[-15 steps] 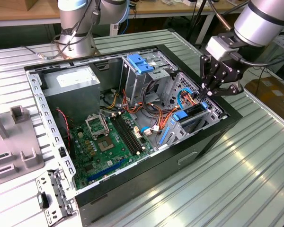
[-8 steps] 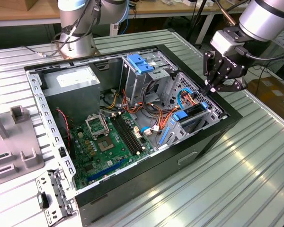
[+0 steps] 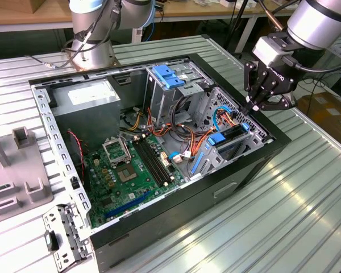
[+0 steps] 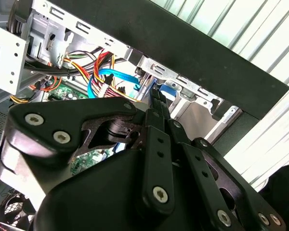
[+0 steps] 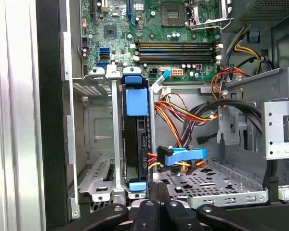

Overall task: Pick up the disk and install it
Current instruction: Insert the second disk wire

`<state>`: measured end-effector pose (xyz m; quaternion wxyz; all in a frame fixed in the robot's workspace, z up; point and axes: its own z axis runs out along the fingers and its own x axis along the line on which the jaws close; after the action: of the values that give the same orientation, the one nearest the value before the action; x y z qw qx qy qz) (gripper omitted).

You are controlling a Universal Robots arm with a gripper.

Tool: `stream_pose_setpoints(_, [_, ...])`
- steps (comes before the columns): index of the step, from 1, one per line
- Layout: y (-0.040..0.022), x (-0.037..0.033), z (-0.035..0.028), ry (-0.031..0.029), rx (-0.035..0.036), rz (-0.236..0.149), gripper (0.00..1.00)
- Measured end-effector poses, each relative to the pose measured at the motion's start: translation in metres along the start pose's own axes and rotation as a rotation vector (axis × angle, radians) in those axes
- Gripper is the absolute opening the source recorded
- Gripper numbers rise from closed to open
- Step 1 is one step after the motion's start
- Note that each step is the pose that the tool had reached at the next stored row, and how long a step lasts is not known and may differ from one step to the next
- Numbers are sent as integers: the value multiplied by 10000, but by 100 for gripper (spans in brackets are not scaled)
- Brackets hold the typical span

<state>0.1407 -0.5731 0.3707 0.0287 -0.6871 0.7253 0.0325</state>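
Observation:
The disk stands on edge in a slot of the drive cage inside the open computer case. Its dark side faces up between blue plastic rails. In the exterior view the disk sits at the case's right end. My gripper hovers just above that end of the case, fingers shut together with nothing between them. In the second wrist view the fingertips point down at the cage's blue rail. In the first wrist view the fingers sit right at the disk's near end.
A motherboard covers the case floor, with a grey power supply box at the back. Orange, yellow and blue cables run beside the disk. A light-blue clip tops another cage. Grey fixtures lie at the exterior view's left.

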Motion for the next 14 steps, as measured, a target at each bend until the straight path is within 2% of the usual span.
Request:
stream_pose_setpoints(4, [0, 0, 0, -1, 0, 0, 11])
stream_pose_setpoints(5, [0, 0, 0, -1, 0, 0, 17])
stream_pose_setpoints(6, [0, 0, 0, -2, 0, 0, 17])
stream_pose_setpoints(7, [0, 0, 0, -2, 0, 0, 24])
stream_pose_setpoints(8, [0, 0, 0, -2, 0, 0, 24])
stream_pose_setpoints(9, [0, 0, 0, -3, 0, 0, 30])
stream_pose_setpoints(11, [0, 0, -1, -3, 0, 0, 30])
stream_pose_setpoints(14, [15, -3, -41, -9, 1, 0, 30])
